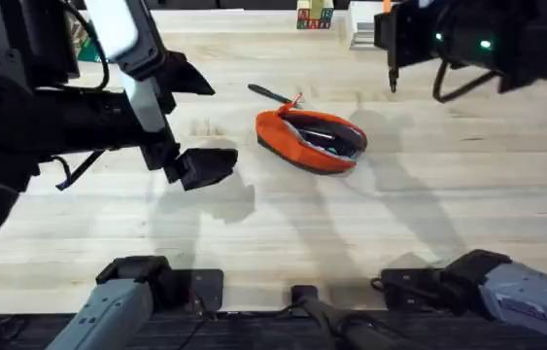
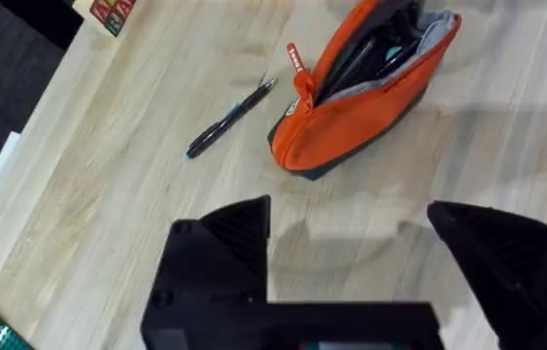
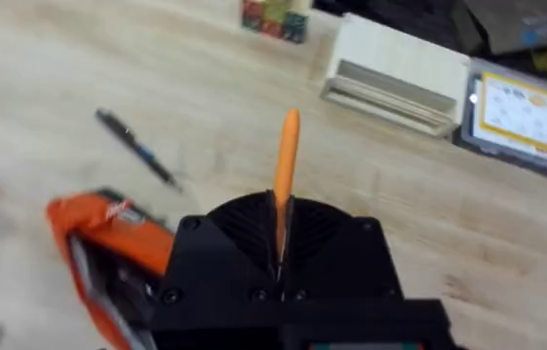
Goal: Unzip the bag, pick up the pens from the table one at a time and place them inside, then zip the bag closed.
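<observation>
Jaws of the left gripper (image 2: 351,262) stand wide apart with nothing between them, low in the left wrist picture and left of middle in the overhead picture (image 1: 200,167). Past them, near the middle of the overhead picture, the small orange fabric pouch (image 1: 310,139) lies unzipped on the light wooden plank bench (image 1: 428,214), with dark things inside. Just beyond its upper left end lies the slim dark pen (image 1: 270,93), flat on the bench. Farther off, at the upper right of the overhead picture, the right gripper (image 3: 281,255) has its jaws clamped on the slim orange pen (image 3: 286,175), high above the bench.
</observation>
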